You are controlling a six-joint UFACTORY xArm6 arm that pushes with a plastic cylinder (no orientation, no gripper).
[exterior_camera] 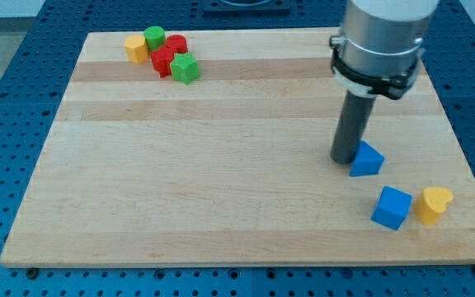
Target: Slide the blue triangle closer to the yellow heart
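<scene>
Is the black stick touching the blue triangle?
Touching. In the camera view, my tip sits right against the blue triangle on its left side, with no board showing between them.

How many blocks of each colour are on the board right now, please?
Blue: 2, the blue triangle touching my tip and a blue cube
Yellow: 2, the yellow heart and a yellow block
Red: 2
Green: 2
Total: 8

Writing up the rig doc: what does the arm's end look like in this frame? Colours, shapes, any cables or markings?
A wide light-grey cylindrical housing enters from the view's top, ringed near its bottom by a black clamp-like collar. Below it hangs a straight dark-grey cylindrical rod, narrower than the housing, ending in my tip, which is blunt and flat. No cables, labels or markings are visible on any of these parts.
</scene>
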